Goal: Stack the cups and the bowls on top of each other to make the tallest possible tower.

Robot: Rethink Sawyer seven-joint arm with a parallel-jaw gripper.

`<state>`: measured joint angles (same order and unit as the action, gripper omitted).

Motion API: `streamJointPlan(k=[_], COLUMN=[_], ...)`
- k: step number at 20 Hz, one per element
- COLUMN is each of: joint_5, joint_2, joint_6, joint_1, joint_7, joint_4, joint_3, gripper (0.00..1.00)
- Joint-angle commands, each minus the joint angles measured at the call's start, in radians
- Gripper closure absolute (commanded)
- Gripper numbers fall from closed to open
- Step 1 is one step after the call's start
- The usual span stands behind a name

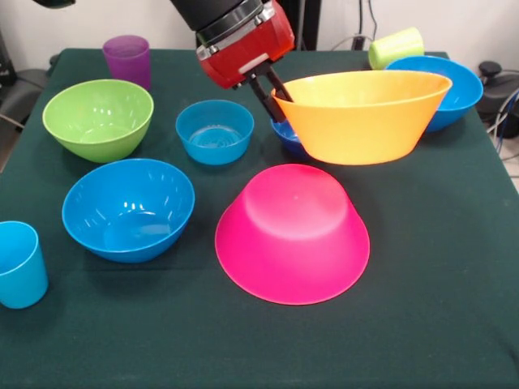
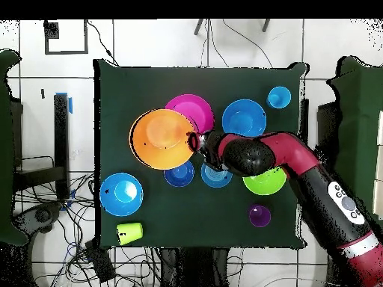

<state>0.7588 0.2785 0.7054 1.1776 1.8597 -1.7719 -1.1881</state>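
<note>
A robotics lab is indicated: a tabletop [image 2: 224,217] draped in dark green cloth is set on a white tiled floor [image 2: 149,45], bundles of loose cables [image 2: 75,247] are seen beside it, and a red and black robot arm [image 2: 314,179] is mounted at its edge.

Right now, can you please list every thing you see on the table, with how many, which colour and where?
All places as in the front view.
Big pink bowl: 1, upside down, centre, near side.
Big orange bowl: 1, held up by its rim, right of centre.
Medium blue bowls: 2, near left, far right.
Green bowl: 1, far left.
Small light-blue bowl: 1, centre.
Small dark-blue bowl: 1, partly hidden behind the orange one.
Purple cup: 1, upright, far left.
Yellow-green cup: 1, lying down, far right.
Light blue cup: 1, near left edge.
Table: 1, dark green cloth.
End effector: 1, red-black arm, gripping the orange rim.
</note>
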Motion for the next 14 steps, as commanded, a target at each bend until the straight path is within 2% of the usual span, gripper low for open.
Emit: streamJointPlan(k=[1,9,14], joint_5=[-0.012,0.004,0.009], joint_2=[-0.014,0.099,0.102], joint_6=[0.121,0.248,0.253], joint_1=[-0.036,-0.097,-0.098], joint_7=[-0.304,-0.294,-0.291], joint_4=[0.091,0.113,0.115], joint_3=[0.072,0.109,0.108], gripper=[1.00,1.00,1.00])
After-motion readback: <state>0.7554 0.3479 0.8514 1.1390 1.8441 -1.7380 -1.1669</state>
